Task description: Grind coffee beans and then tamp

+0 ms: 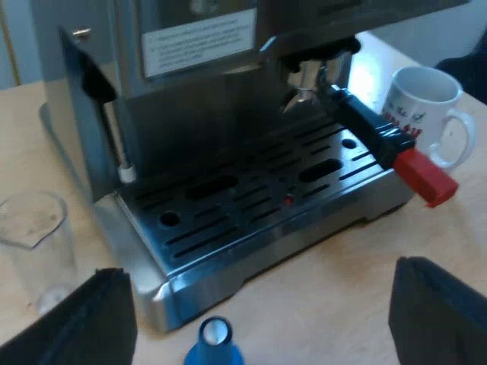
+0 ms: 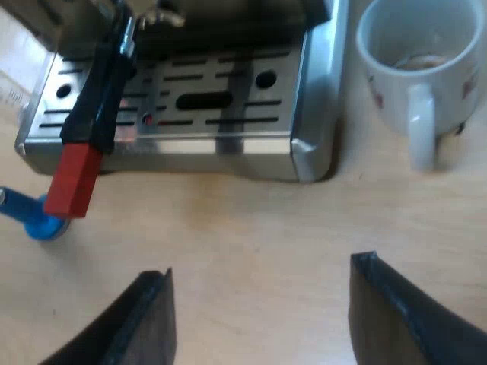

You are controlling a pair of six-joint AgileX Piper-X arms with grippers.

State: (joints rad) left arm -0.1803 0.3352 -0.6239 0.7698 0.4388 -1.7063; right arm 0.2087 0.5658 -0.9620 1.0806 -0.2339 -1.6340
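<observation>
The espresso machine (image 1: pixel 190 99) stands on a wooden table, its slotted drip tray (image 1: pixel 259 201) facing me. The metal holder (image 1: pixel 308 80) is locked into the machine's front, and its dark handle (image 1: pixel 365 125) juts out over the tray and ends in red (image 1: pixel 424 176). The same handle (image 2: pixel 103 95) and red end (image 2: pixel 74 181) hang over the tray's edge (image 2: pixel 160 148). A blue tamper (image 1: pixel 214 342) stands before the tray, between my left gripper's (image 1: pixel 262 319) open fingers; it also lies near the red end (image 2: pixel 38 220). My right gripper (image 2: pixel 262 319) is open over bare table.
A white mug (image 1: pixel 422 110) with red print stands beside the machine by the red handle end; it is seen from above (image 2: pixel 415 65). A clear measuring glass (image 1: pixel 34 243) stands at the tray's other side. A steam wand (image 1: pixel 122 152) hangs over the tray.
</observation>
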